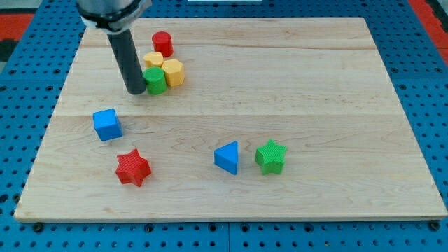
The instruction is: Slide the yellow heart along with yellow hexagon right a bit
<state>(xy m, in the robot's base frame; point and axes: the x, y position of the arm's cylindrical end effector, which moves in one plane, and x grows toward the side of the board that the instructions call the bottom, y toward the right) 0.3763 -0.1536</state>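
Observation:
The yellow heart and the yellow hexagon sit touching each other near the view's top left of the wooden board. A green cylinder touches both from below-left. A red cylinder stands just above the heart. My tip rests on the board right beside the green cylinder's left side, to the left of and below the two yellow blocks. The dark rod rises from it toward the view's top.
A blue cube lies at the left, a red star below it. A blue triangle and a green star lie in the lower middle. Blue pegboard surrounds the board.

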